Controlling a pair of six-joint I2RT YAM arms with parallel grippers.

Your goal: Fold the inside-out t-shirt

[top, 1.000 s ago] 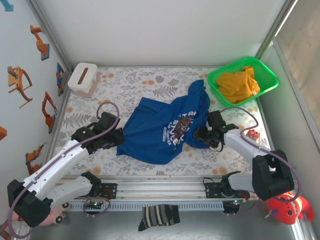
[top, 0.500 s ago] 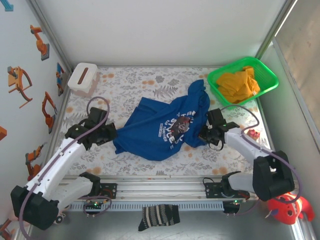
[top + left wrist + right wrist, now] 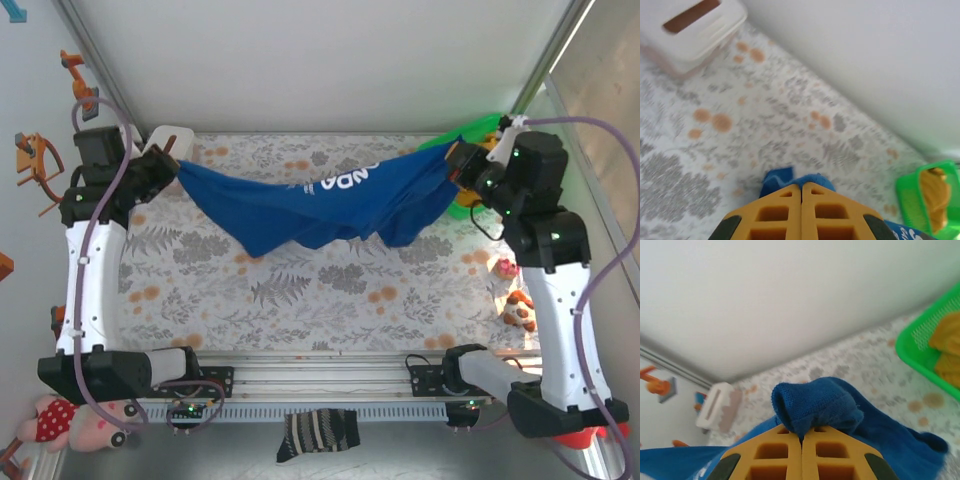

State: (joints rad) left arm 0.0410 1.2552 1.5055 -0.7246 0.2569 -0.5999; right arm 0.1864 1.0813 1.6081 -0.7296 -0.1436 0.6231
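A bench (image 3: 330, 290) covered in grey-and-orange floral print stands inside a brightly lit enclosure, with a plain white wall (image 3: 320, 60) along its far edge, orange robot-arm stickers (image 3: 38, 165) on the left wall and a metal rail (image 3: 320, 368) along its near edge.

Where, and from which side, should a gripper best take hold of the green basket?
Probably take the green basket by its rim, from above, with one finger inside the wall and one outside. It is open-topped with a thin mesh wall, and the yellow-orange garment lies in its middle.

White left arm (image 3: 78, 270) and right arm (image 3: 565, 330), black joints, purple cables (image 3: 585, 121), yellow-orange slotted left hand (image 3: 801, 192) and right hand (image 3: 801, 440)
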